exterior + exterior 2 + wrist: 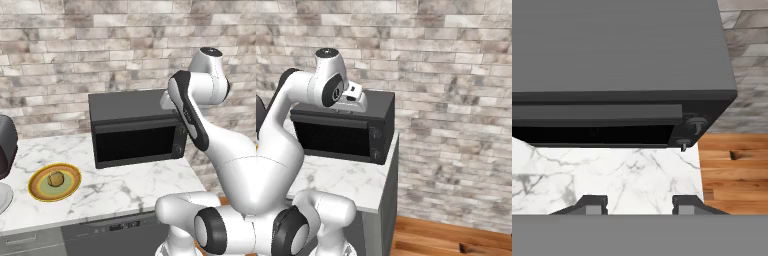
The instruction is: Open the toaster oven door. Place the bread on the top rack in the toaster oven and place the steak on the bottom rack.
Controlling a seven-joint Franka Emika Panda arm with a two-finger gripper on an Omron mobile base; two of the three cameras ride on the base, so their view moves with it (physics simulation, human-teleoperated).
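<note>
The black toaster oven (135,131) stands on the marble counter against the brick wall. Its door (134,143) is closed, and the dark glass hides the top rack and the bottom rack. The bread (56,178), a small tan roll, lies on a yellow-rimmed green plate (31,184) at the counter's left. The steak is out of view. My gripper (639,205) hangs open and empty above the oven's front top edge, looking down over the door (597,132) and its handle bar (597,111). The white hand (353,98) sits just over the oven roof (376,102).
Two small knobs (695,123) sit at the oven's right end. A dark brown slot toaster (5,145) and the rim of a pale plate (3,199) are at the far left. The counter ends just right of the oven, with wooden floor (734,170) below.
</note>
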